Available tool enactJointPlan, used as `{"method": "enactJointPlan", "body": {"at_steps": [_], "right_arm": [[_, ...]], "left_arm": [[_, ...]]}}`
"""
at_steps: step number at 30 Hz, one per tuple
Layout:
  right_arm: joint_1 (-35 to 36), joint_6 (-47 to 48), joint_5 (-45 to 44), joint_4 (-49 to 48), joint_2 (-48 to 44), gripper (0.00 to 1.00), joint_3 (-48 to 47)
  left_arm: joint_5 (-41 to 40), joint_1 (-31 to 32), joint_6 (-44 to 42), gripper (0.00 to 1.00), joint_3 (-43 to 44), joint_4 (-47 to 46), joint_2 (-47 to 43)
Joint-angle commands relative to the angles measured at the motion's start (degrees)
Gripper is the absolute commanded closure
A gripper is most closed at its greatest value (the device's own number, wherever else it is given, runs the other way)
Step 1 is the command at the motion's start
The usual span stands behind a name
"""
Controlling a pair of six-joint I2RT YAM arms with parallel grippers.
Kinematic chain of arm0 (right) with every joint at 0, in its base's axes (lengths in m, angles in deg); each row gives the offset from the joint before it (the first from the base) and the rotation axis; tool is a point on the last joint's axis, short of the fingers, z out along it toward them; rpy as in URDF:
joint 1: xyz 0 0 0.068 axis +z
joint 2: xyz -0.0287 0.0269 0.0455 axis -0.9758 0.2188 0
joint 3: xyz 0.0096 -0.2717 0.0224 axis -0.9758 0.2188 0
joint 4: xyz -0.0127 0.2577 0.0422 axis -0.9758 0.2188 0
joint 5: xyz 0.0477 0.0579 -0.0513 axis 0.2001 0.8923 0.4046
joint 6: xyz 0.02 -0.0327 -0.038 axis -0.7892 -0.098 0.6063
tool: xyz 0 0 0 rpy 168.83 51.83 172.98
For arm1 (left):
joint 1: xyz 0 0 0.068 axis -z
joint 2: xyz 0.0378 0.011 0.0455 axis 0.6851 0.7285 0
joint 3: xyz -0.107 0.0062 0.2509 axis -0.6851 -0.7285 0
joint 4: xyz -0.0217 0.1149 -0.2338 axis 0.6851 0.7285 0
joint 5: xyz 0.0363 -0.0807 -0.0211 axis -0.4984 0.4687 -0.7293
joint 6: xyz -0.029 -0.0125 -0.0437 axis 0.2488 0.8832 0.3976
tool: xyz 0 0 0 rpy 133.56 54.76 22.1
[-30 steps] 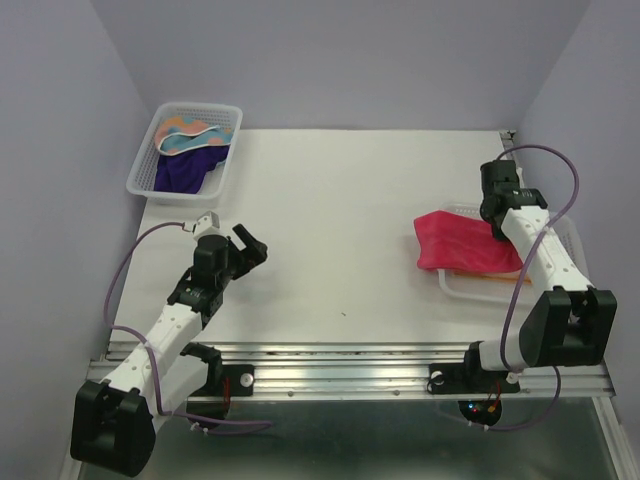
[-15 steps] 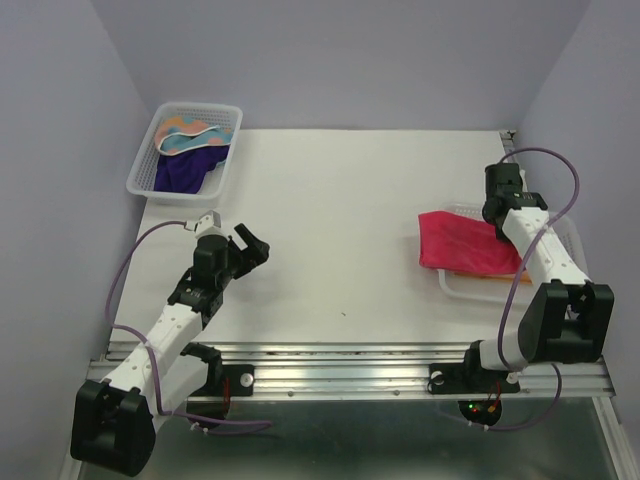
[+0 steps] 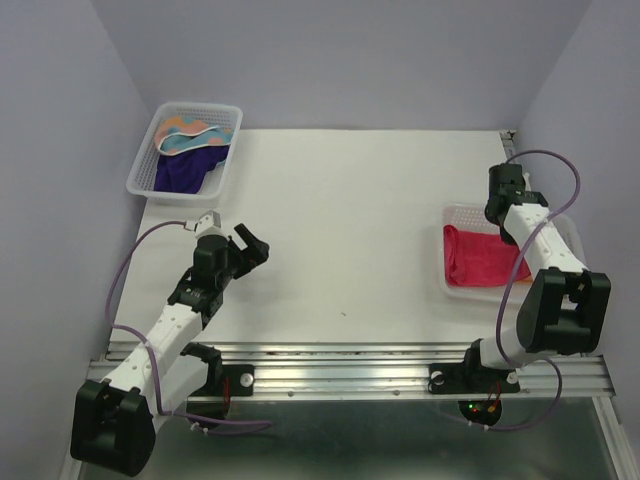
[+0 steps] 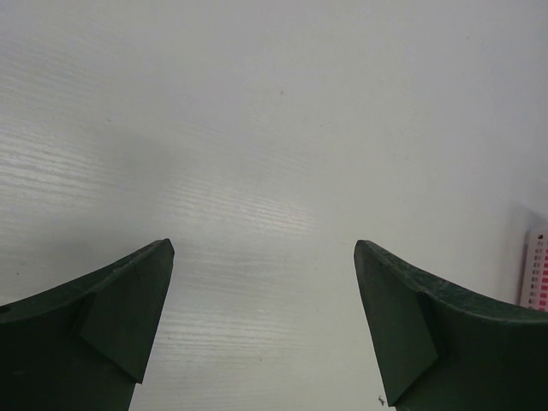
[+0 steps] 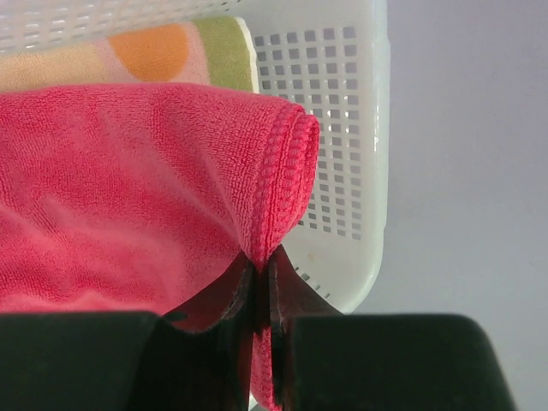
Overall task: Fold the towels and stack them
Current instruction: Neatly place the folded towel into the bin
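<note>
White table (image 3: 350, 200) between lilac walls: the right arm works at a basket and the left arm hangs over bare tabletop.
Right arm reaches toward 2 o'clock, and the right gripper (image 5: 261, 267) is clamped on a rolled edge of the pink-red towel (image 5: 128, 171). That towel lies in the white mesh basket (image 5: 342, 128) at 3 o'clock, over the orange patterned towel (image 5: 145, 51). Left arm stretches from 7 o'clock toward the centre, the left gripper (image 4: 265, 248) with jaws wide apart. At 10 o'clock a second basket (image 3: 140, 172) holds the blue dotted towel (image 3: 190, 135) and the dark purple towel (image 3: 185, 172).
</note>
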Motion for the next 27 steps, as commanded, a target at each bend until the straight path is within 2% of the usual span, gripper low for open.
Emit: {"method": "enactJointPlan", "body": {"at_steps": [1, 11, 22, 24, 26, 27], "right_arm": [[-0.66, 0.86, -2.49, -3.37, -0.07, 0.99, -0.73], [-3.12, 1.13, -7.58, -4.51, 1.34, 0.99, -3.98], [-5.49, 2.54, -5.74, -7.42, 3.35, 0.97, -6.79], [-5.58, 2.54, -3.98, -6.28, 3.71, 0.94, -6.79], [-5.58, 1.49, -3.54, -4.96, 4.14, 0.76, -6.35], [-5.58, 1.05, -3.54, -4.26, 4.32, 0.63, -6.35]], "left_arm": [[-0.86, 0.27, -1.09, 0.01, -0.70, -1.96, -0.46], [-1.56, 0.27, -1.17, 0.01, -0.53, -1.70, -0.28], [-2.26, 0.27, -1.17, 0.01, -0.35, -1.35, -0.19], [-2.35, 0.27, -1.17, 0.01, -0.26, -1.44, -0.10], [-2.44, 0.27, -1.09, 0.01, -0.18, -1.09, -0.02], [-2.61, 0.27, -1.09, 0.01, -0.09, -1.00, -0.10]]}}
